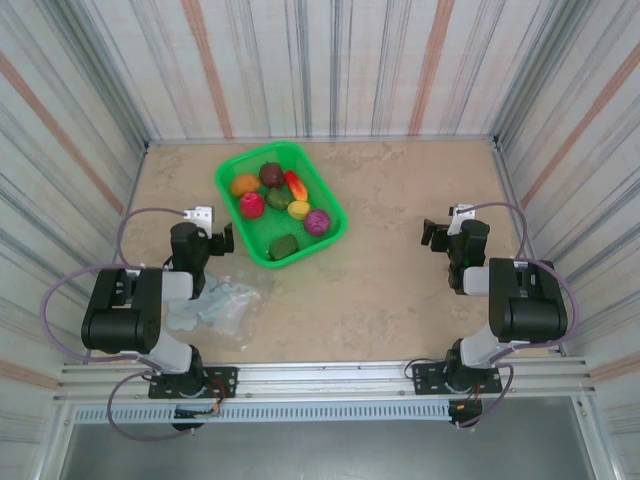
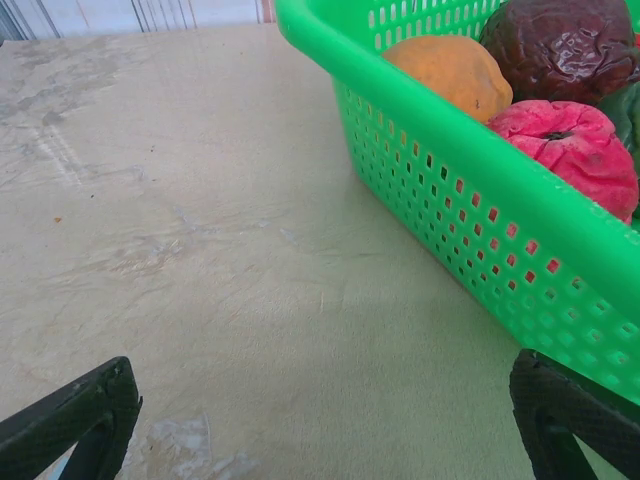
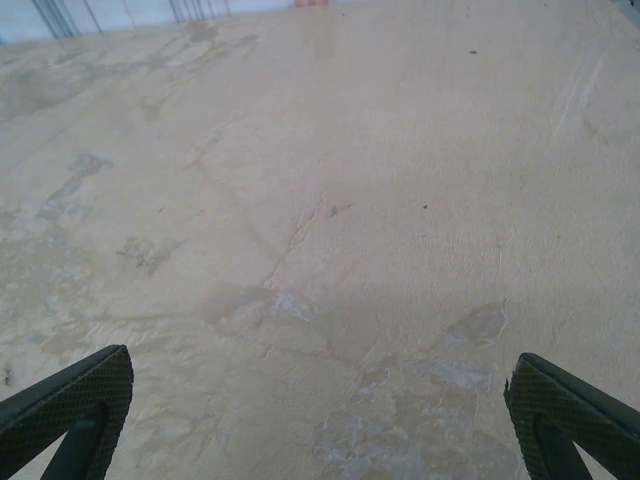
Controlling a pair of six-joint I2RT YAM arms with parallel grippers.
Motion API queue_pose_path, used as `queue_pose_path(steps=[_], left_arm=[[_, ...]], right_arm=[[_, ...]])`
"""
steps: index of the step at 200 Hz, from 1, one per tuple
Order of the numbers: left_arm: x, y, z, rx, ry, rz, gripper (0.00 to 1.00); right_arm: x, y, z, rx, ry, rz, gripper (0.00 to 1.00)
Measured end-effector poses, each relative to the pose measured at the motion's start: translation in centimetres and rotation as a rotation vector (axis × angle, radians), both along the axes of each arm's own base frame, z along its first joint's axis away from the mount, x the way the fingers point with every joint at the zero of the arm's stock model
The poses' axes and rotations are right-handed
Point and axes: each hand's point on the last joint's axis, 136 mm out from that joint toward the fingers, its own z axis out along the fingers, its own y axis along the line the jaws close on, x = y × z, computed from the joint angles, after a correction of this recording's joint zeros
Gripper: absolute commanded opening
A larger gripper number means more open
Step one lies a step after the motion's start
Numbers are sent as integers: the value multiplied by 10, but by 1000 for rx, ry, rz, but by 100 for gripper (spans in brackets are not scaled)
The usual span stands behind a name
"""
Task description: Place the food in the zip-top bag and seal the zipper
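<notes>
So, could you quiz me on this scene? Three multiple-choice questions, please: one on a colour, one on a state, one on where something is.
1. What colour is the basket? A blue; B green; C red.
2. How is the left gripper? A shut on a fruit; B shut on the basket's rim; C open and empty.
3. Where is the food? A in the basket; B on the bare table; C in the gripper.
Answers: 1 B, its mesh wall is bright green. 2 C, the wrist view shows both fingers wide apart with nothing between them. 3 A, the overhead view shows all the pieces inside the basket.
</notes>
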Motion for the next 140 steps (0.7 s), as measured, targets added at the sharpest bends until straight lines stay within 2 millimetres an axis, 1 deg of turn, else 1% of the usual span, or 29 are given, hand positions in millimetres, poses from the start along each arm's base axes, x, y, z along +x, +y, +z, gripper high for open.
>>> queue_pose_path(steps=[140], left_arm=[[0,-3,0,9,0,0,99]], right_arm=[[0,0,0,0,0,0,99]])
